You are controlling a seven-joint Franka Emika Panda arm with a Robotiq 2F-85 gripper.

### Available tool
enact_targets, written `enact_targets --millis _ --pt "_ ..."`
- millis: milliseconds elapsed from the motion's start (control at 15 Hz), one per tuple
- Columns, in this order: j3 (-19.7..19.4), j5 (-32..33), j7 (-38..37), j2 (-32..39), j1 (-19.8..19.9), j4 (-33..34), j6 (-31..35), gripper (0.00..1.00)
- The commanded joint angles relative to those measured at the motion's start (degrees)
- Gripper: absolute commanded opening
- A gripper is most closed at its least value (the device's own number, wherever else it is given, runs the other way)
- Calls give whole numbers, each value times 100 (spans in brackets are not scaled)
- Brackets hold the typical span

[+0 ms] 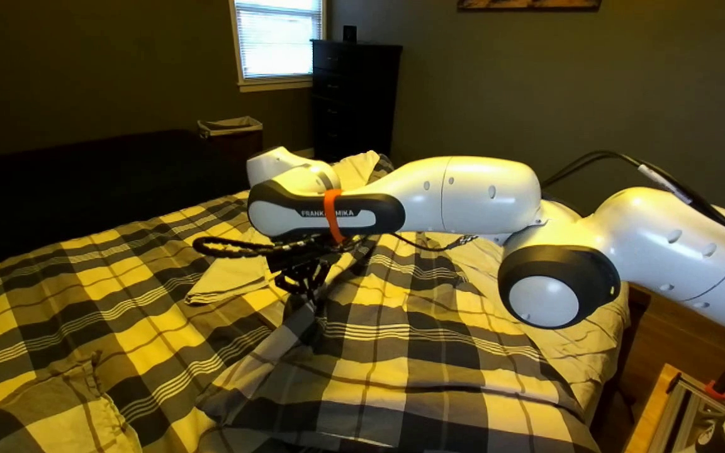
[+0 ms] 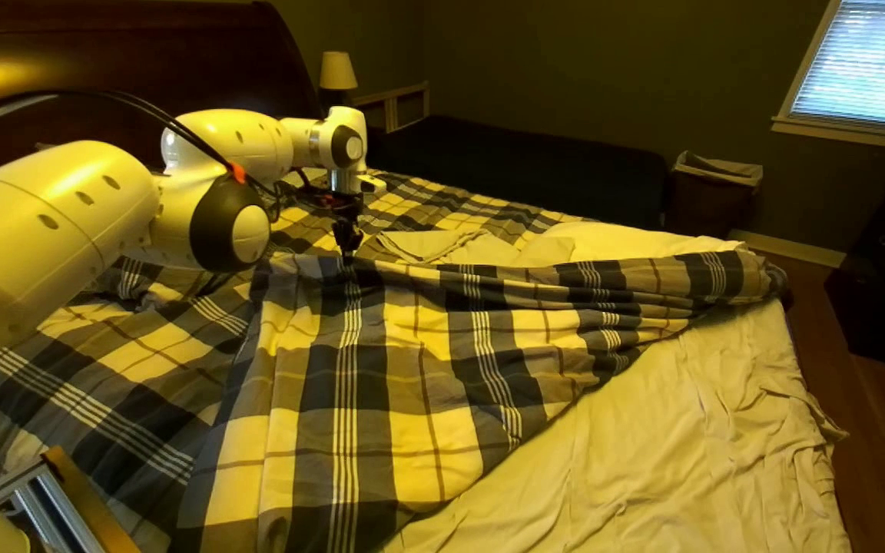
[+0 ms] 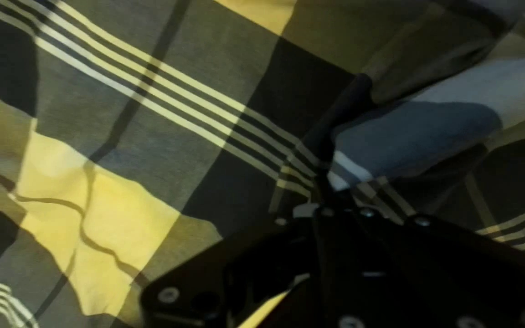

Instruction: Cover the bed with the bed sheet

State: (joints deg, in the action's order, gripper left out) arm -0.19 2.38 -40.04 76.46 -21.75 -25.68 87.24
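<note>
The bed (image 2: 665, 445) fills much of both exterior views; its pale surface lies bare along one side and corner (image 1: 576, 340). The bed sheet (image 2: 412, 369), in pale yellow and dark plaid, covers the rest of it, with a raised, folded-over edge. It also shows in an exterior view (image 1: 375, 358) and fills the wrist view (image 3: 153, 105). My gripper (image 1: 313, 301) points down over the middle of the bed, and it also shows in an exterior view (image 2: 349, 252). In the wrist view, the fingers (image 3: 331, 196) are closed on a gathered fold of the sheet. The fingertips are dark and partly hidden by cloth.
A folded pale cloth (image 1: 230, 280) lies on the bed beside the gripper. A plaid pillow (image 1: 54, 409) lies at the near corner. A dark wooden headboard (image 2: 135, 61), a lamp (image 2: 337, 71), a hamper (image 2: 715, 188) and a dark dresser (image 1: 356, 100) stand around the bed.
</note>
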Motion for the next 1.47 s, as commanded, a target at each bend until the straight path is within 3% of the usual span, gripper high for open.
enact_targets --millis 0,933,1000,1400 --pt "5 -170 -451 -568 119 -74 -789 0" --pt "-9 -427 -4445 -1632 477 -102 -2536 0" --pt "-48 -187 -3885 -1490 418 -51 -2276 0" --pt "-53 -170 -3896 -1489 443 -68 -2289 1"
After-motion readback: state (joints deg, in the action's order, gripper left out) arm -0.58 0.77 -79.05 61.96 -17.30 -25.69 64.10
